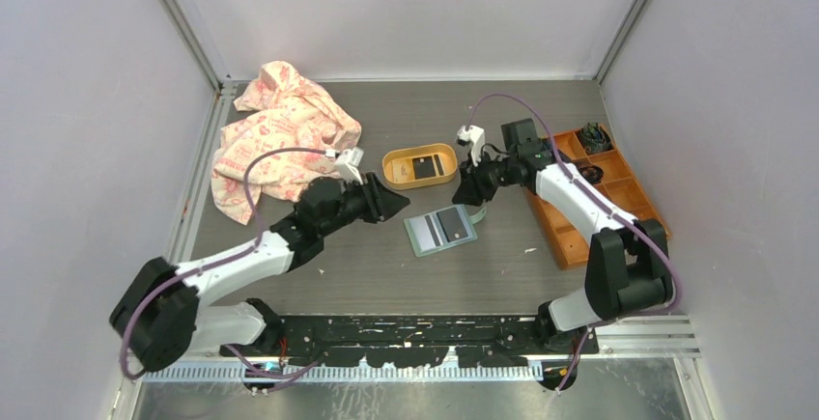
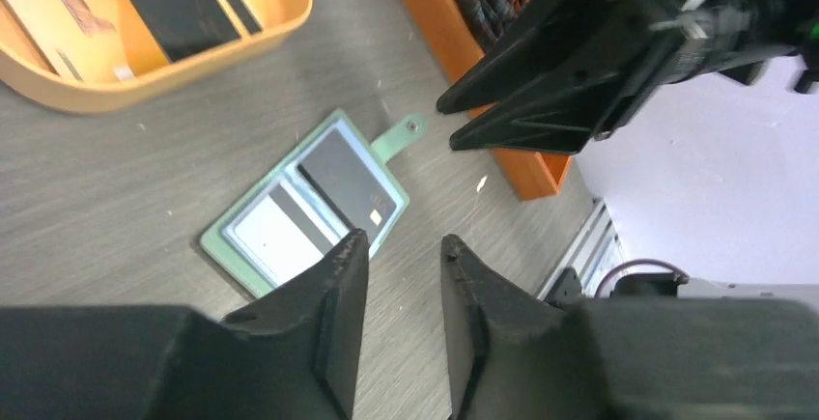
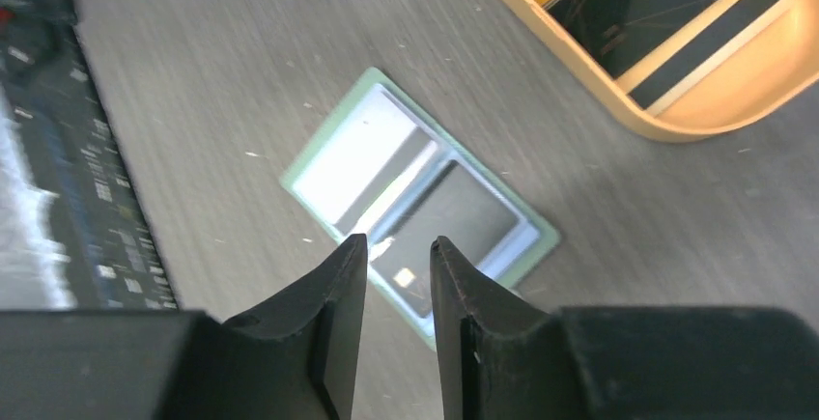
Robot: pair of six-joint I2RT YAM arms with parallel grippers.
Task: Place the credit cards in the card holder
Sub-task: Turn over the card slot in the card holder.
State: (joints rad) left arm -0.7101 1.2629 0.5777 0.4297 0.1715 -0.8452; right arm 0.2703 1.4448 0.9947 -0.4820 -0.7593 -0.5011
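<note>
The sage-green card holder point(image 1: 415, 243) lies open on the table. It holds a white card with a dark stripe point(image 2: 275, 232) and a dark card with a chip point(image 2: 348, 179). A black card point(image 3: 637, 5) and a beige card with a dark stripe point(image 3: 710, 39) lie in the yellow-orange tray point(image 1: 391, 164). My left gripper point(image 1: 401, 205) hovers just left of the holder, open and empty; its jaws point(image 2: 403, 239) stand apart. My right gripper point(image 1: 471, 198) hovers over the holder's right end, open and empty, above the dark card point(image 3: 454, 222); its jaws point(image 3: 398, 240) stand slightly apart.
An orange compartment box point(image 1: 599, 198) with small items stands at the right. A crumpled patterned cloth point(image 1: 275, 140) lies at the back left. The holder's snap tab point(image 2: 401, 135) points toward the orange box. White walls enclose the table.
</note>
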